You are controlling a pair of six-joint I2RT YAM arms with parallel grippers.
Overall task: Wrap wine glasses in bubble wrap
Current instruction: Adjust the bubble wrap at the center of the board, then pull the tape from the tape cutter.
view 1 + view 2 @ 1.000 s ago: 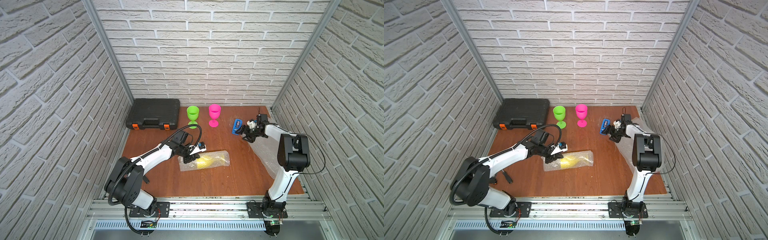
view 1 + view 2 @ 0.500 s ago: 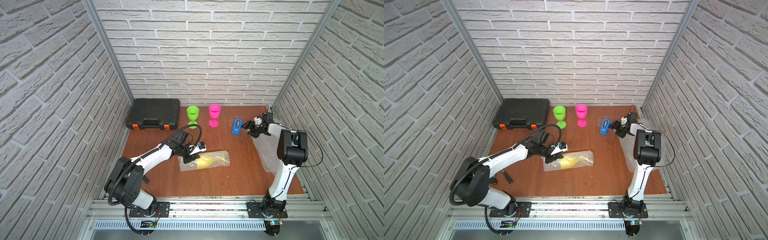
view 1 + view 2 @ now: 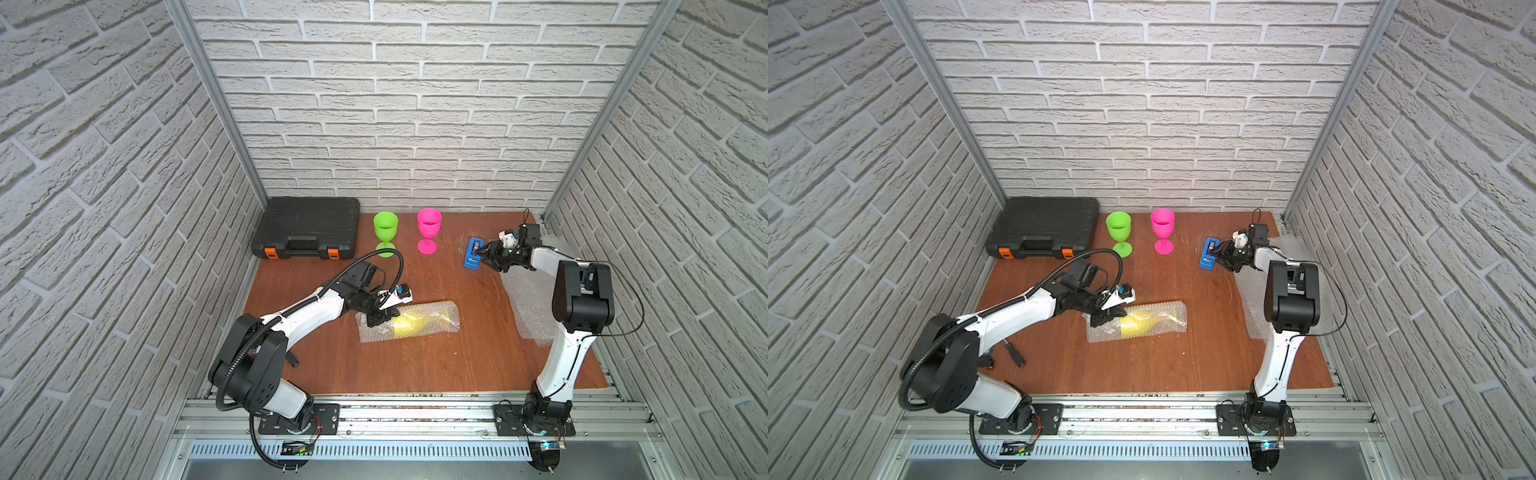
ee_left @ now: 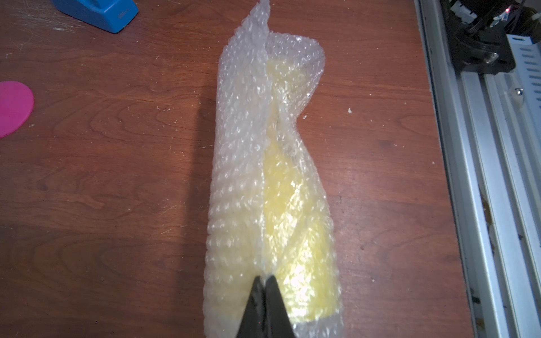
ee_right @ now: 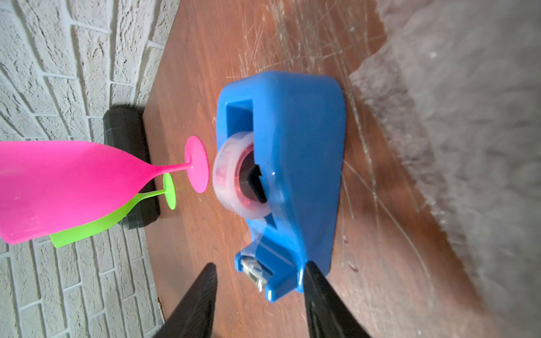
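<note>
While the left gripper [image 4: 265, 278] is pinching the bubble wrap [image 4: 234, 175] with closed jaws, the yellow goblet [image 4: 292, 228] inside is lying sideways, stem pointing away.

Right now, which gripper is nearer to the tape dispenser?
Right. The right gripper straddles the cutter end of the tape dispenser; the left gripper is far off, pinching the bubble wrap mid-table.

Left arm [image 3: 307, 313] is being held stretched low over the desk [image 3: 415, 365], left hand [image 4: 265, 282] being pinched shut on bubble wrap [image 4: 243, 175]. Right arm [image 3: 582, 291] is being held folded, right hand [image 5: 259, 267] being held low, jaws apart.
</note>
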